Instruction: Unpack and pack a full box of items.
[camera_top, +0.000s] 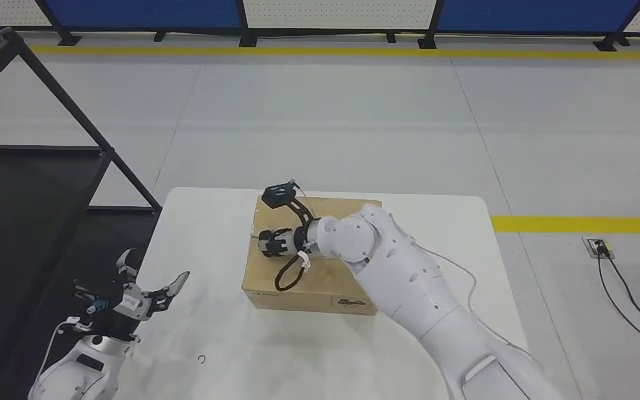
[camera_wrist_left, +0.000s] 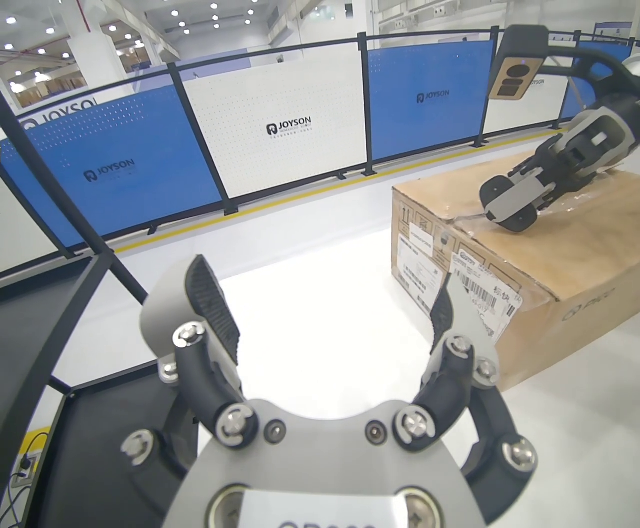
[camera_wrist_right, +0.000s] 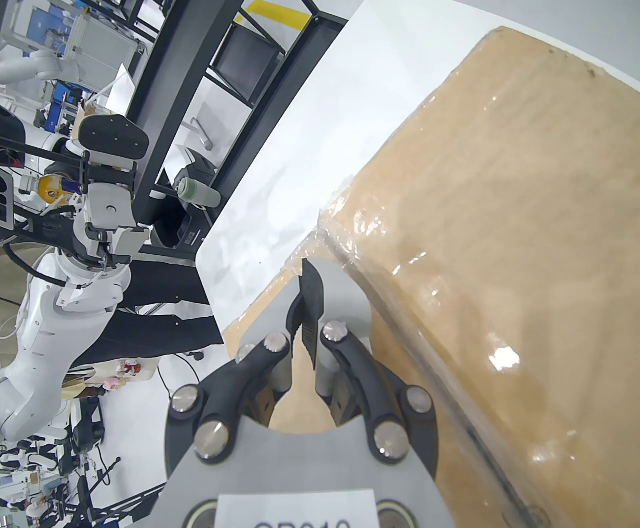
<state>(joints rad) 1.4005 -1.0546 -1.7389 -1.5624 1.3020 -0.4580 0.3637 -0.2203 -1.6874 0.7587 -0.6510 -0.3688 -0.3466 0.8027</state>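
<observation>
The taped-shut cardboard box (camera_top: 320, 292) sat in the middle of the white table (camera_top: 200, 300). The right claw (camera_top: 264, 240) was down at the box's top near its 9 o'clock edge, fingers pressed together on nothing. The left claw (camera_top: 152, 272) hung at 8 o'clock from the box, by the table's edge, fingers spread apart.

Logos (camera_wrist_left: 289, 131) on fence panels (camera_wrist_left: 300, 85); barcode label (camera_wrist_left: 487, 295) on box (camera_wrist_left: 575, 260).
</observation>
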